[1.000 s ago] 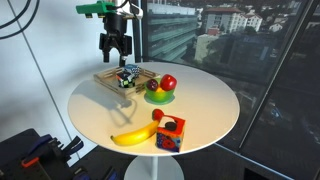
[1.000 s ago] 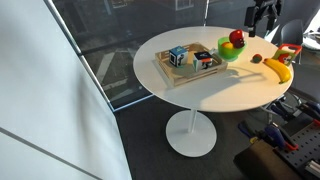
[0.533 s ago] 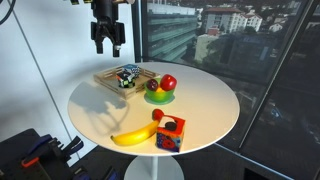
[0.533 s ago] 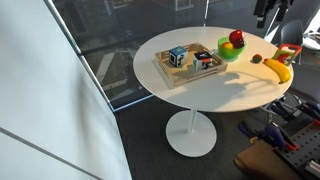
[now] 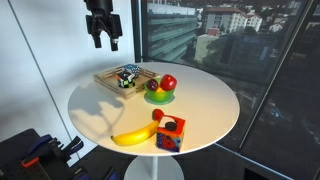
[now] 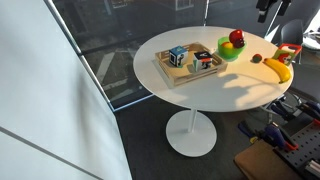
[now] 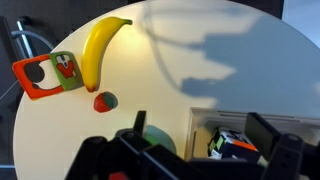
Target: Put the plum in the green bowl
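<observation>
The strawberry [image 5: 157, 115] is a small dark red fruit lying on the white table between the green bowl and the banana; it also shows in the other exterior view [image 6: 256, 58] and in the wrist view [image 7: 103, 101]. The green bowl [image 5: 160, 98] [image 6: 229, 54] holds a red apple [image 5: 168, 83] and another fruit. In the wrist view the bowl [image 7: 158, 140] is partly hidden behind my gripper. My gripper [image 5: 104, 42] [image 7: 200, 140] is open and empty, high above the table near the bowl and the wooden tray.
A wooden tray [image 5: 108, 76] [image 6: 165, 72] with puzzle cubes [image 7: 235, 145] stands beside the bowl. A banana [image 5: 135, 135] [image 6: 277, 70] [image 7: 100, 50] and a red toy block [image 5: 170, 132] [image 7: 45, 75] lie near the table's edge. A window is behind.
My gripper has risen a little higher above the table, still open and empty. Nothing on the table has moved.
</observation>
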Action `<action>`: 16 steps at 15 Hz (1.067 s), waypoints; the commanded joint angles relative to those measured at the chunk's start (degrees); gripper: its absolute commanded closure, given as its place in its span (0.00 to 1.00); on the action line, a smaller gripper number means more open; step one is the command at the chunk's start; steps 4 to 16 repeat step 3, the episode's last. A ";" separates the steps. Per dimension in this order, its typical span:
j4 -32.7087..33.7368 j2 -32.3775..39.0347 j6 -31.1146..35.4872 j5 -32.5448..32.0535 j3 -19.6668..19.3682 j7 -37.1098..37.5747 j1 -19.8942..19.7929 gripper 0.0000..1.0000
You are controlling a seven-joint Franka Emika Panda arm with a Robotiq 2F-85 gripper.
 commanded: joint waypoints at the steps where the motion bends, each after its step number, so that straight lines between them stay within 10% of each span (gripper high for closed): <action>1: 0.09 0.12 -0.11 0.08 0.23 -0.09 -0.26 0.00; 16: 0.09 0.36 -0.11 0.08 0.23 -0.08 -0.26 0.00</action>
